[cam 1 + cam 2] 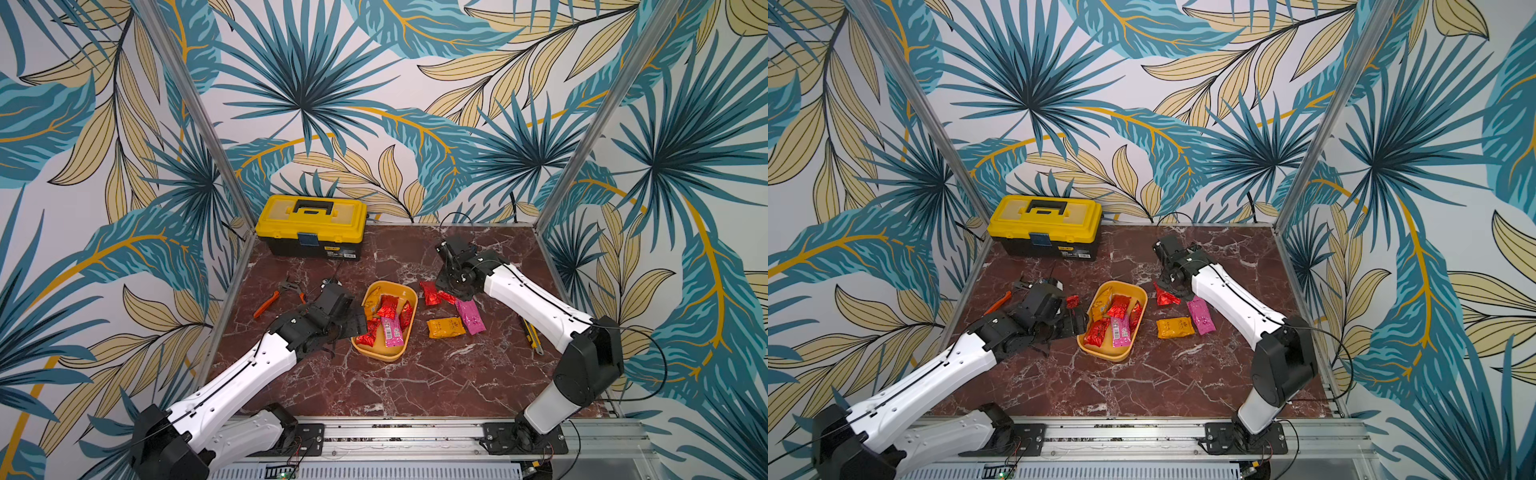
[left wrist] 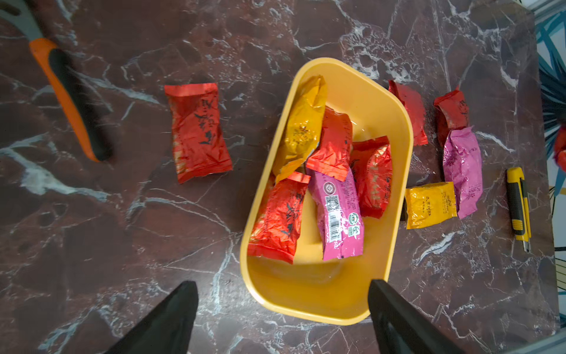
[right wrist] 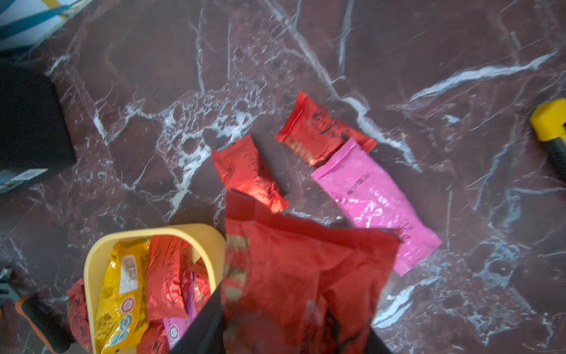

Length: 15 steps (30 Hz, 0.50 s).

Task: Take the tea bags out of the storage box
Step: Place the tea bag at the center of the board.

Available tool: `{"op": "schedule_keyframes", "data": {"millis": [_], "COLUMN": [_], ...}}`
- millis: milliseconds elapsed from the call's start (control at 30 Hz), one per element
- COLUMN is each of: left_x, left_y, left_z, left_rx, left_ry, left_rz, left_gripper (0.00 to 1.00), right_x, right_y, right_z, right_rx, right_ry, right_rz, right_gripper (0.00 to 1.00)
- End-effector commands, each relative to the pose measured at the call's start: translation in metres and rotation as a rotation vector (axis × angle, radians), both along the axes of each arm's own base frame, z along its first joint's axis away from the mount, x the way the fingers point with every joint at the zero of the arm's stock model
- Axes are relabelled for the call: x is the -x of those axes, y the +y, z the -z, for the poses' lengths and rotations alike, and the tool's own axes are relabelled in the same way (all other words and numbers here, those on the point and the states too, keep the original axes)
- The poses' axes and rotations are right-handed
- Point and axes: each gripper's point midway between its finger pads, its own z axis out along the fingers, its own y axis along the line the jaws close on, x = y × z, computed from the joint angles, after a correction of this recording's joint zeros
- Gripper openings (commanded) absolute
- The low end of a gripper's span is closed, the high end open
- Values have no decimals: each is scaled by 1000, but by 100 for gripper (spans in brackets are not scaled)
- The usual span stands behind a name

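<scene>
The yellow-orange storage box (image 1: 384, 353) (image 1: 1104, 353) lies mid-table and holds several tea bags (image 2: 333, 214): red, pink and orange-yellow. My left gripper (image 2: 283, 306) (image 1: 353, 322) hangs open over the box's near left end, nothing between its fingers (image 2: 183, 306). My right gripper (image 3: 294, 321) (image 1: 451, 286) is shut on a red tea bag (image 3: 306, 275), held just right of the box above the table. Below it lie two red bags (image 3: 251, 171), a pink one (image 1: 471, 318) and an orange-yellow one (image 1: 446, 327). Another red bag (image 2: 197, 131) lies left of the box.
A yellow-lidded black toolbox (image 1: 311, 226) stands at the back left. Orange-handled pliers (image 1: 276, 297) lie left of the left gripper. A yellow utility knife (image 1: 532, 334) lies near the right edge, beside the right arm. Metal frame posts stand at the table's back corners.
</scene>
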Motion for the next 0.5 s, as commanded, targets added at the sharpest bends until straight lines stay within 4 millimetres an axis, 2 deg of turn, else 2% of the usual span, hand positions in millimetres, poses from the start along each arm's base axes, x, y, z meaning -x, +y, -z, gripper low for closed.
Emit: {"op": "schedule_keyframes", "data": {"millis": [0, 167, 233, 333, 467], "left_x": [-16, -17, -16, -14, -11], "left_y": [-31, -61, -67, -70, -65], "left_z": [-22, -17, -16, -12, -10], "left_rx": [53, 51, 53, 50, 41], "left_ry": [-58, -43, -39, -32, -27], "left_rz": [33, 86, 96, 98, 90], "left_gripper": [92, 92, 92, 92, 92], "right_x": [-2, -15, -20, -29, -40], "right_y": [-35, -83, -99, -119, -133], "right_z": [8, 23, 36, 54, 78], "right_rx": [49, 107, 88, 73, 67], "right_ry": [25, 52, 83, 115, 170], "right_rz": [9, 92, 129, 171, 175], "right_gripper": [50, 50, 49, 49, 49]}}
